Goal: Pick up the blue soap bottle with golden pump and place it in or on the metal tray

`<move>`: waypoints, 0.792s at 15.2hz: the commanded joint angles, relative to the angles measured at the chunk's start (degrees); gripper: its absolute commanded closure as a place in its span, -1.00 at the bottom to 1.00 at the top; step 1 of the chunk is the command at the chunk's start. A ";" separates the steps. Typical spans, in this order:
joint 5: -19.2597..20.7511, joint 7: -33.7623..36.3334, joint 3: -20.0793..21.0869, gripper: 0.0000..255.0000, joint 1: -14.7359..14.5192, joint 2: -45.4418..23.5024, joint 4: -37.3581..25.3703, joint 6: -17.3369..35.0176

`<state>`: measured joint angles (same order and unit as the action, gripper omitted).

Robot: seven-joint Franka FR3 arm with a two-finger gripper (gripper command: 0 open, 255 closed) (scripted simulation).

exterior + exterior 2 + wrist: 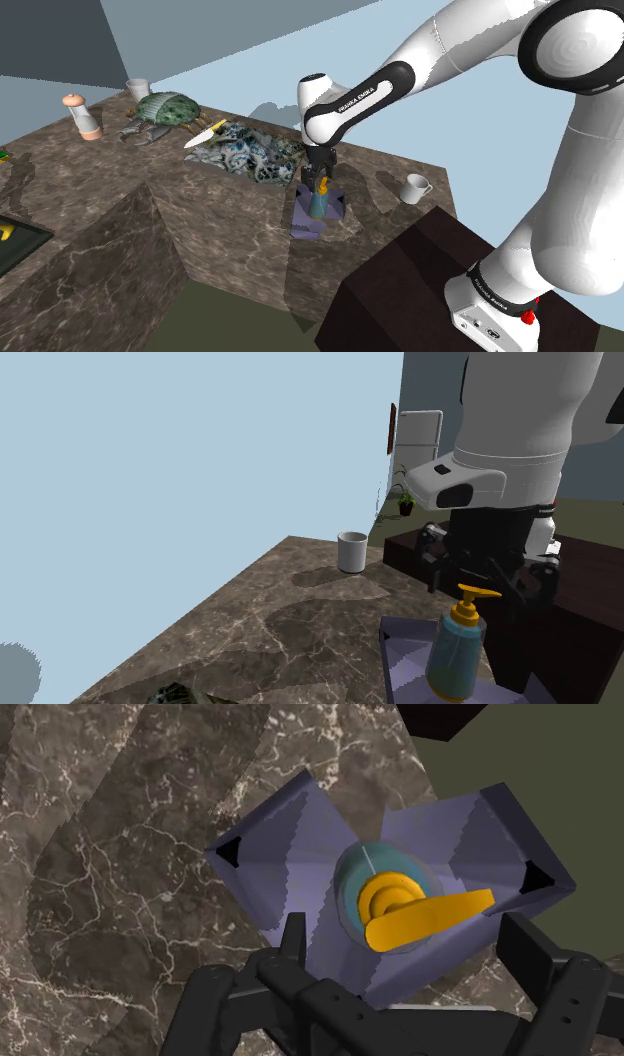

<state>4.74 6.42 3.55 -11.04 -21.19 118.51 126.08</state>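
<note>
Blue bottle (352,894) stands upright on the tray (270,864), gripper (408,932) above the tray with fingers (292,942) apart, touching nothing; a sideways exit could catch the pump (425,914) and tip the bottle off the tray.

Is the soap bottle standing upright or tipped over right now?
Upright. The soap bottle stands on its base in the tray, yellow pump on top; the wrist view looks down onto it.
</note>
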 commanded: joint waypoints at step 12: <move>-0.56 -0.36 0.29 -1.00 -0.08 3.10 -3.72 -6.80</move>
